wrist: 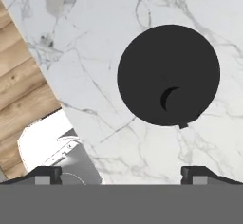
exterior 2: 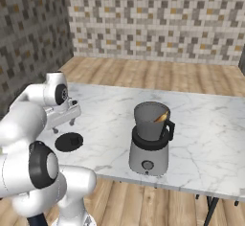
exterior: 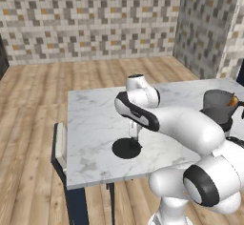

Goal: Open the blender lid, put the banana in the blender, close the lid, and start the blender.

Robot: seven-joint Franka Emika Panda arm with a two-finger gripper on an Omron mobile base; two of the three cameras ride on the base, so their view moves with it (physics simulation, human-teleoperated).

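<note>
The blender lid (exterior: 126, 148) (exterior 2: 69, 141) (wrist: 168, 75), a flat black disc with a small knob, lies on the marble table near its front left corner. My gripper (exterior: 135, 134) (exterior 2: 65, 126) (wrist: 121, 173) hovers just above it, open and holding nothing, with the lid ahead of the fingertips in the hand view. The blender (exterior: 219, 107) (exterior 2: 150, 143) stands to the right, its dark jar uncovered. The orange-brown banana (exterior: 232, 101) (exterior 2: 161, 117) rests inside the jar, one end showing at the rim.
The marble table (exterior: 95, 124) (exterior 2: 206, 134) ends close to the lid on the left and front. A pale seat-like object (exterior: 59, 145) (wrist: 47, 142) stands against the table's left edge. Wooden floor and tiled walls surround it.
</note>
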